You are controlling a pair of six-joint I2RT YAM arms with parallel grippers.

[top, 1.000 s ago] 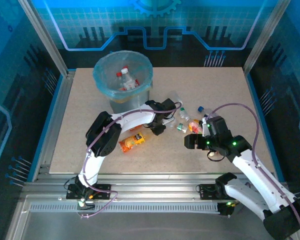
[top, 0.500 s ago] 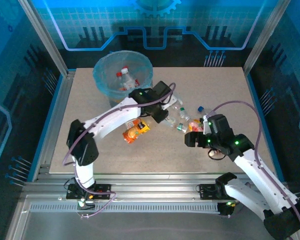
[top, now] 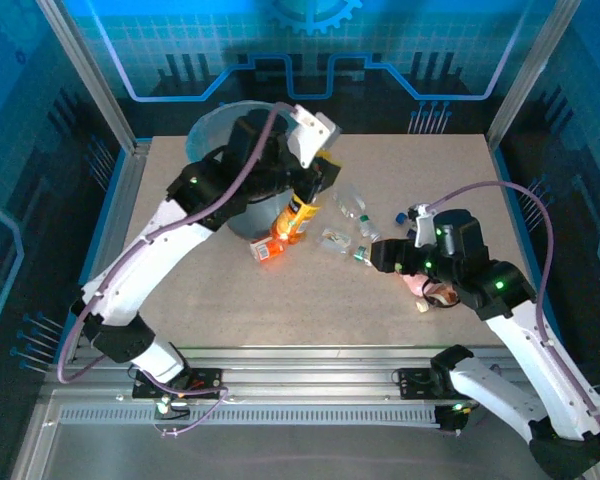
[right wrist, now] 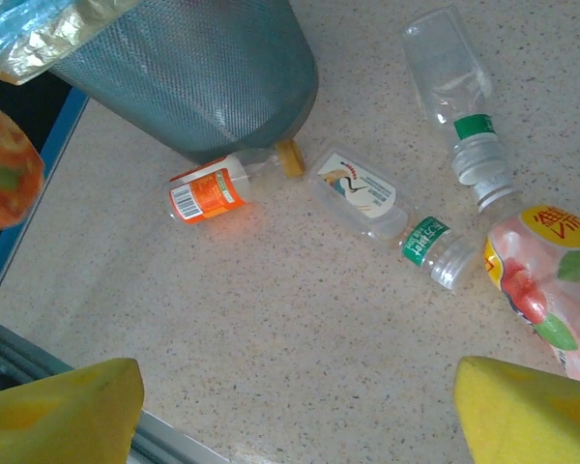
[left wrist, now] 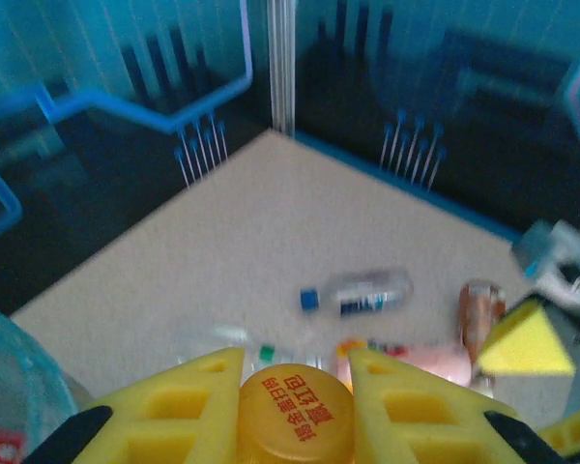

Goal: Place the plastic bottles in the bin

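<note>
Orange plastic marks the held juice bottle (top: 297,216), which hangs tilted, cap uppermost, from the left gripper (top: 313,190). In the left wrist view the yellow fingers (left wrist: 188,401) press against both sides of its orange cap (left wrist: 295,420), clenched on it. From above, this bottle hangs clear of the tabletop (right wrist: 271,319) just beside the right side of the bin (right wrist: 203,77), a grey mesh bucket with a light-blue bag (right wrist: 24,24) folded over its rim; whether any part of the bottle is over the opening cannot be told. A small orange-labelled bottle (right wrist: 206,190) lies on its side at the foot of the bin, its neck towards the clear bottles. To the right of it lie a flat clear bottle (right wrist: 362,198) with a green band by its cap and, beyond that, a second clear bottle (right wrist: 454,82) with a green band, the two apart and pointing roughly the same way. A pink-labelled bottle (right wrist: 541,285) lies just beside their caps. Farther out on the speckled surface a blue-capped bottle (left wrist: 362,290) rests on its side, apart from the others. The right gripper (right wrist: 295,411) hovers above the table near the clear bottles, with its yellow pads (right wrist: 58,411) spread wide and nothing between them.
</note>
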